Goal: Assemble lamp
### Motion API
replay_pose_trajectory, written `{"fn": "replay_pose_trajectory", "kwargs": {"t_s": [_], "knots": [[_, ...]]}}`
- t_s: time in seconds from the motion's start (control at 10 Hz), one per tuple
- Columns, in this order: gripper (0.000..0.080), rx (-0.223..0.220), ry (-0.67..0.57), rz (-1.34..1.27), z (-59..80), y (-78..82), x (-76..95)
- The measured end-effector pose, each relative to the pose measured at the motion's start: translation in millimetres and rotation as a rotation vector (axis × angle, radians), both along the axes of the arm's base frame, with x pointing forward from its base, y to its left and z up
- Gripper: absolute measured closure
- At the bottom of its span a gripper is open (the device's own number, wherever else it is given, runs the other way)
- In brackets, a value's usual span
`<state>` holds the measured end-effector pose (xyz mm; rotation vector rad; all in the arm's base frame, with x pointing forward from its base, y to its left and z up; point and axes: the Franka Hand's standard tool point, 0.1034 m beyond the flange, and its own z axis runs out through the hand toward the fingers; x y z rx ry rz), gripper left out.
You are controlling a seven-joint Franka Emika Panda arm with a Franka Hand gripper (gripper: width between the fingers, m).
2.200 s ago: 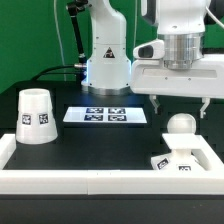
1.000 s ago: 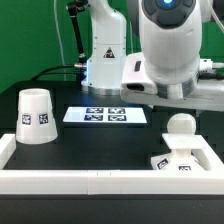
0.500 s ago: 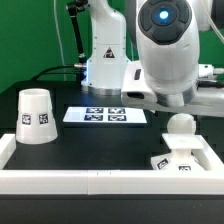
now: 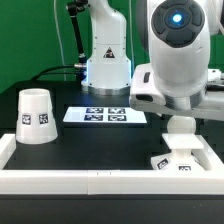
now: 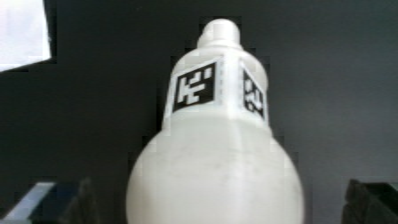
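The white ball-shaped bulb [image 4: 181, 126] lies at the exterior view's front right, by the small tagged base [image 4: 163, 161]. In the wrist view the bulb [image 5: 214, 150] fills the middle, its round end near the camera and its tagged neck pointing away. My gripper [image 5: 210, 200] is open, with one dark finger [image 5: 50, 200] on each side of the round end and a gap to it on both sides. In the exterior view the arm hangs right above the bulb and hides the fingers. The cup-like shade [image 4: 35, 115] stands mouth down at the left.
The marker board [image 4: 105, 115] lies flat in the middle of the black table. A low white wall [image 4: 90, 180] runs along the front and up both sides. The robot's base column [image 4: 105, 55] stands at the back.
The arm has come down over the bulb. The lamp parts have not moved.
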<state>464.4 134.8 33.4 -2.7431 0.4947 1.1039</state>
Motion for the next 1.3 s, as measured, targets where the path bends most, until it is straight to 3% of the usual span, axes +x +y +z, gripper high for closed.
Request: {"fn": "replay_pose_trajectory", "kwargs": {"t_s": [0.7, 1.0, 1.1, 1.3], "knots": [[0.0101, -0.016, -0.007, 0.002, -18.4, 2.8, -12.7], [0.0101, -0.017, -0.005, 0.003, -19.0, 3.6, -13.7], [0.0212, -0.017, -0.005, 0.003, -19.0, 3.4, -13.7], [0.0223, -0.017, -0.005, 0.002, -19.0, 3.0, -13.5]]}}
